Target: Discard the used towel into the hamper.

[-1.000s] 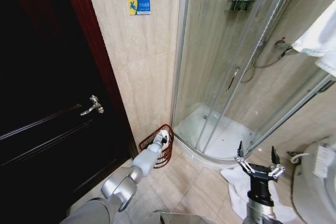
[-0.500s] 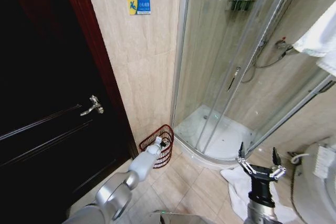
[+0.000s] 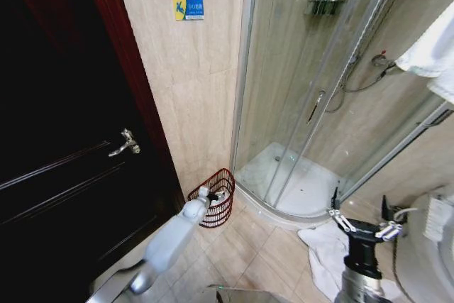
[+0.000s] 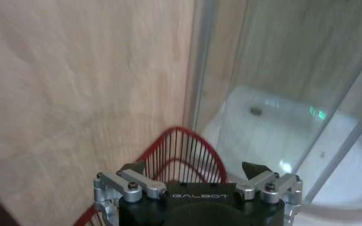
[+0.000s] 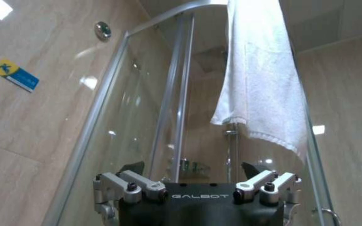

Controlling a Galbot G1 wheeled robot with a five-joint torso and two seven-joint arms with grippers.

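My left gripper reaches low toward the floor, jaws spread and holding nothing, just at the rim of the red wire hamper that stands against the tiled wall beside the shower enclosure. To the right, my right gripper hangs with its fingers wide apart above a white towel crumpled on the floor tiles, while another white towel is draped over the top of the shower enclosure.

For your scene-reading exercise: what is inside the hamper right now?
Through the hamper's open top, something white shows just past the open left gripper; whether it is a towel cannot be told. The arm and wire walls cover the rest. The right gripper hovers open, apart.
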